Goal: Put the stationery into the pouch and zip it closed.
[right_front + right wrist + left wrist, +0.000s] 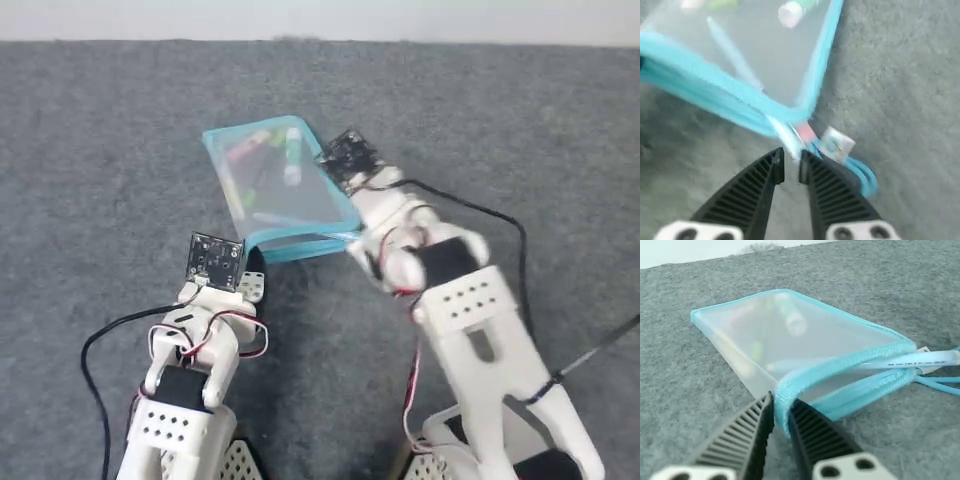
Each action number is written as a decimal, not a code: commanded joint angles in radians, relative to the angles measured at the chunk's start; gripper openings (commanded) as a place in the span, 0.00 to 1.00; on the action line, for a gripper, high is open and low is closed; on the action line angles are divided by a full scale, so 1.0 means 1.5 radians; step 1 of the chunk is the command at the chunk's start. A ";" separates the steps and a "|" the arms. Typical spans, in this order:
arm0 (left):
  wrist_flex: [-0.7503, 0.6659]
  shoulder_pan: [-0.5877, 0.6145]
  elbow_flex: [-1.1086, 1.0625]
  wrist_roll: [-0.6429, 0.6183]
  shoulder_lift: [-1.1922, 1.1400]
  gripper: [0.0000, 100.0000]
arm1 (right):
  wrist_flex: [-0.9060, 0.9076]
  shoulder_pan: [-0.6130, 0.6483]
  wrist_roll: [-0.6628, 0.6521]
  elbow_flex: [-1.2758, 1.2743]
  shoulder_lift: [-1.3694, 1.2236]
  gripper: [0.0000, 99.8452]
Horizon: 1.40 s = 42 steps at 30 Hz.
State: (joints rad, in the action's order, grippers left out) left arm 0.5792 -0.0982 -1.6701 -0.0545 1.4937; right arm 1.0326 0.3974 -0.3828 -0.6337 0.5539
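Note:
A translucent pouch (280, 190) with teal trim lies flat on the grey felt, with pens and markers (268, 150) inside it. My left gripper (781, 402) is shut on the pouch's teal zipper edge (840, 367) at the near-left corner (255, 258). My right gripper (791, 156) sits at the near-right corner (355, 238), its fingers slightly open at the end of a white pen. A small white tag (836, 144) on a teal cord loop (864, 177) lies just beside those fingers. The stationery shows blurred through the pouch wall (785, 330).
Grey felt (100, 150) covers the whole table, with open room on every side of the pouch. A pale wall (320, 20) runs along the far edge. Black cables (95, 345) trail beside both arm bases.

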 commanded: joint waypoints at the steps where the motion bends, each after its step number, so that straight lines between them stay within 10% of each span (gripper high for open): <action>1: -0.006 0.004 0.043 0.005 0.012 0.01 | 0.029 -0.104 -0.062 0.018 0.011 0.06; 14: -0.005 0.004 0.044 0.005 0.012 0.01 | -0.104 -0.026 -0.026 0.034 -0.198 0.03; 25: -0.007 0.004 0.044 0.005 0.012 0.01 | -0.171 0.156 -0.017 0.030 -0.118 0.03; 42: -0.007 0.004 0.043 0.006 0.012 0.01 | -0.114 0.151 -0.024 -0.094 0.095 0.07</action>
State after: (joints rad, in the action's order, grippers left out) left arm 0.5792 -0.0967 -1.6701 -0.0575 1.4937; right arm 0.8562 0.6245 -0.4258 -0.7856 0.6490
